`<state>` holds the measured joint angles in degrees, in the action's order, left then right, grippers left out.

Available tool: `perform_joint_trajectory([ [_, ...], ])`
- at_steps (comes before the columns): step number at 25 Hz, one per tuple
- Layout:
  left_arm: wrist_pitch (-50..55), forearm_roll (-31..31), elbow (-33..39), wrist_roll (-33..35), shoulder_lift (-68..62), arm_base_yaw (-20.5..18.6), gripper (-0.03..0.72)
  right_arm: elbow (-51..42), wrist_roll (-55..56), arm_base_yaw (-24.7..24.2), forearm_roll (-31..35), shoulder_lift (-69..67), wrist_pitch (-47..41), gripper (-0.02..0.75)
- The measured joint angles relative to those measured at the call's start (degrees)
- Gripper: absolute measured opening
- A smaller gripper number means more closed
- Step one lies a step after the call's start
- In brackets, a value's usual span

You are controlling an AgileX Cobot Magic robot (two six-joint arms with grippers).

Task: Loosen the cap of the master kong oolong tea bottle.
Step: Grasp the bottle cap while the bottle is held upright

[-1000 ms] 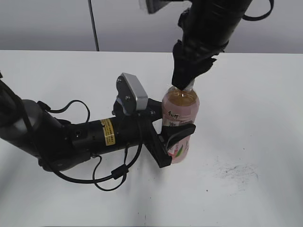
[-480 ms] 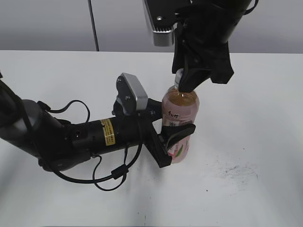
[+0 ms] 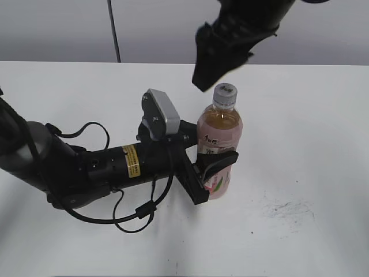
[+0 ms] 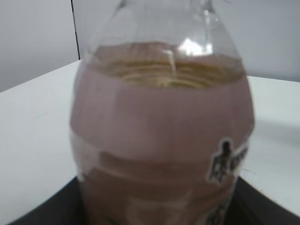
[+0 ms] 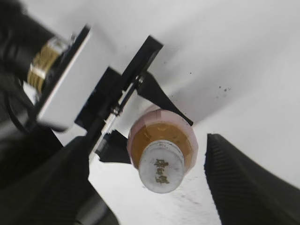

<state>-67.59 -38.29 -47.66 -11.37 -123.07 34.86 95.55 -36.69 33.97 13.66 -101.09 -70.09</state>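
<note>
The master kong oolong tea bottle (image 3: 219, 144) stands upright on the white table, amber tea inside and a pink label round it. My left gripper (image 3: 214, 173) is shut on the bottle's lower body. The bottle fills the left wrist view (image 4: 161, 136). The white cap (image 3: 225, 92) sits on the bottle's neck and is uncovered. My right gripper (image 3: 209, 68) hangs open above and to the left of the cap, touching nothing. In the right wrist view the cap (image 5: 161, 172) lies between the two spread fingers (image 5: 150, 183), with the bottle (image 5: 161, 136) below it.
The white table (image 3: 300, 150) has a smudge of dark marks (image 3: 291, 209) to the right of the bottle. My left arm (image 3: 86, 167) with its cable lies along the table at the left. A grey wall stands behind.
My right gripper was shut on the cap one second ago. It has opened, let go of the cap and risen up and to the left. The bottle and left arm have not moved.
</note>
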Motion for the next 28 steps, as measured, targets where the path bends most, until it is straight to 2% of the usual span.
perform_joint_trajectory([
  [4,0.0,0.0,0.0,0.0,0.0,0.0,0.385,3.8,29.5,0.0,-1.1,0.3,0.0,0.577],
  [6,0.0,0.0,0.0,0.0,0.0,0.0,0.385,4.1,39.0,0.0,-2.0,0.3,0.0,0.577],
  [8,0.0,0.0,0.0,0.0,0.0,0.0,0.385,3.8,43.5,0.0,-2.7,0.3,0.0,0.577],
  [18,0.0,0.0,0.0,0.0,0.0,0.0,0.385,-2.9,46.7,0.0,-3.6,0.2,0.0,0.560],
  [21,0.0,0.0,0.0,0.0,0.0,0.0,0.385,-2.9,46.7,0.0,-3.7,0.0,0.0,0.487],
  [26,0.1,0.1,0.0,-0.1,0.0,0.0,0.385,-2.9,46.6,0.0,-3.7,-1.3,0.1,0.274],
  [28,0.1,0.3,0.0,-0.3,0.0,0.0,0.385,-2.9,44.9,0.0,-3.7,-1.3,0.4,0.273],
])
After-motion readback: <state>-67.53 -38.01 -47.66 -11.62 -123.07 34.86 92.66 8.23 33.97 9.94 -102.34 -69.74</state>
